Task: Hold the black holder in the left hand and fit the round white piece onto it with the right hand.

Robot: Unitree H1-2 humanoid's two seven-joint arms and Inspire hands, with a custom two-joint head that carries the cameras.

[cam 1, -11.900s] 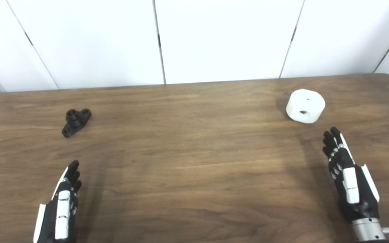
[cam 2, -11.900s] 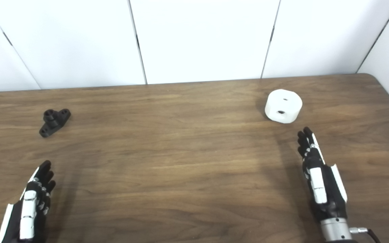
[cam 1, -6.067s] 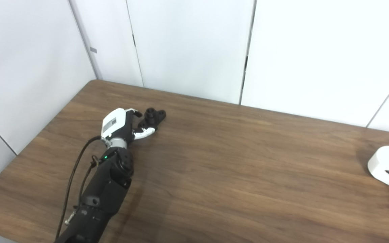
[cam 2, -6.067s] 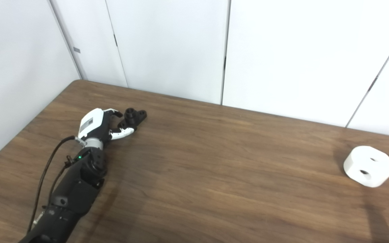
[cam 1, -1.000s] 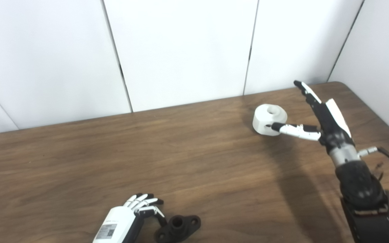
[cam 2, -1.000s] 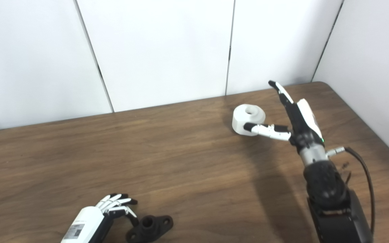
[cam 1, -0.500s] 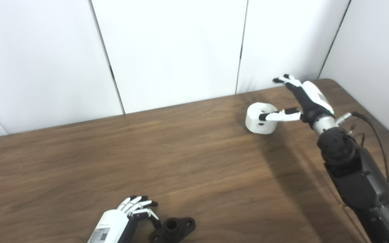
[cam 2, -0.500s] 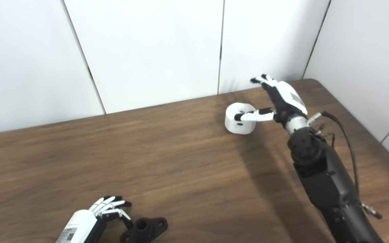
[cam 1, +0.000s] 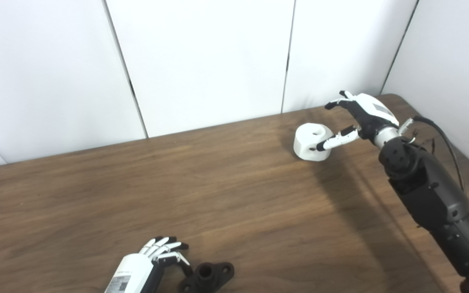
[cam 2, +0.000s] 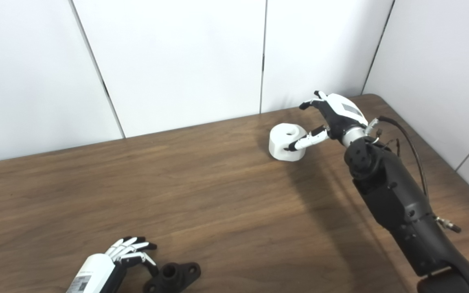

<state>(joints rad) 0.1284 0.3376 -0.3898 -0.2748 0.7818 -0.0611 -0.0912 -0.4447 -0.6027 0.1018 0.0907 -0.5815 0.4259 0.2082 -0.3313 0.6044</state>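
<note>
The black holder (cam 1: 207, 276) lies flat on the table near the bottom edge, its round socket facing up. My left hand (cam 1: 149, 266) rests just left of it with fingers curled toward its near end; contact is unclear. The round white piece (cam 1: 311, 142) sits on the table at the far right, a hole in its top. My right hand (cam 1: 360, 118) hovers at its right side, open, with the thumb lying along the piece's front and the fingers arched above its back. The white piece rests on the table, not lifted.
The wooden table (cam 1: 234, 195) ends at white wall panels behind and on the right. Its rounded far right corner (cam 2: 375, 97) lies just behind my right hand. My right forearm (cam 2: 397, 207) stretches across the table's right side.
My right hand has curled its fingers slightly more over the white piece since a second ago. The camera has shifted a little. My left hand and the black holder have stayed put.
</note>
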